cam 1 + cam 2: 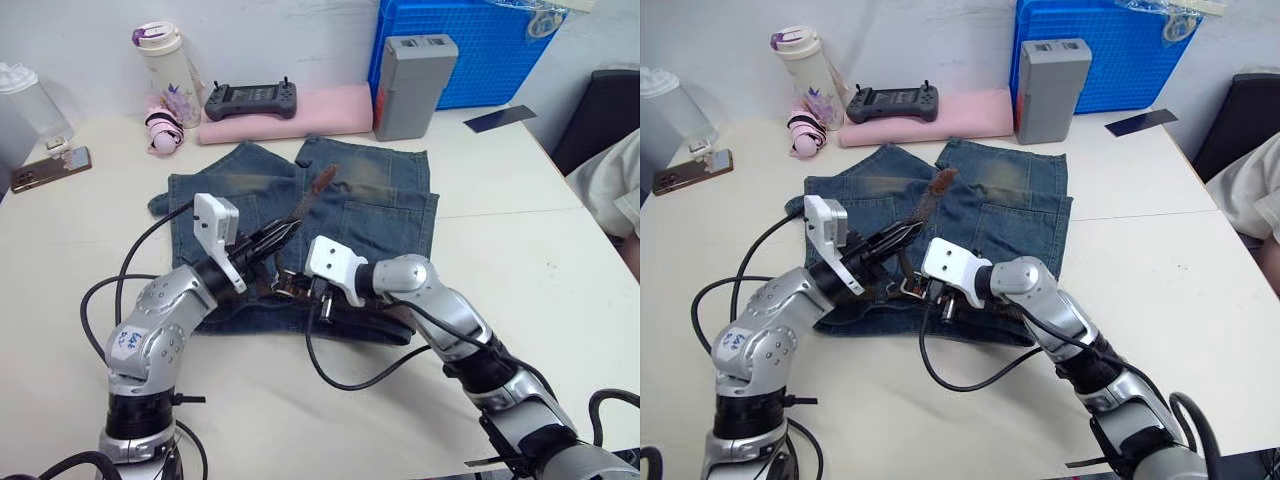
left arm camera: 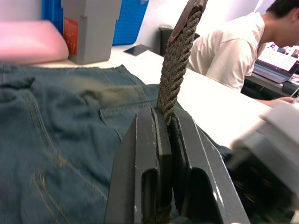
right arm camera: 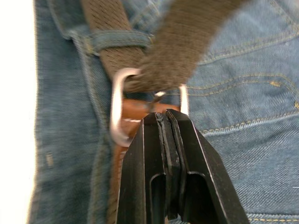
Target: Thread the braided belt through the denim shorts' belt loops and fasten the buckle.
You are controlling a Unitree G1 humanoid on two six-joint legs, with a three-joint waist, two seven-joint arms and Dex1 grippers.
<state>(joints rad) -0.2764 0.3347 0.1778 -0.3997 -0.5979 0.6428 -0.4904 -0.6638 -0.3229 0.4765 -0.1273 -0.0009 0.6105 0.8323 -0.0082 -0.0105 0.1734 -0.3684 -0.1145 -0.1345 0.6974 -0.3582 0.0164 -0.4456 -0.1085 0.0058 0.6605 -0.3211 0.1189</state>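
The white counter (image 1: 520, 250) took up most of the head views, and the denim shorts (image 1: 385, 205) lay flat at its centre, waistband toward the bottom of the frame. Along the upper edge sat a blue crate (image 1: 480, 50), a grey box (image 1: 413, 85), a pink pad (image 1: 300, 110) carrying a black controller (image 1: 250, 98), and a bottle (image 1: 165, 70) at upper left. A person in a white shirt (image 2: 229, 56) sat at the upper right of the left wrist view.

The braided belt (image 2: 176, 65) ran along the waistband under a belt loop (image 3: 119, 39), and its free end rose up over the shorts toward frame centre. The left gripper (image 2: 164, 114), left of centre, had its jaws pinching that free strap. The right gripper (image 3: 163, 116), just right of it, had its jaws pressed together on the tan tab at the silver buckle (image 3: 119, 114), through which the strap passed.
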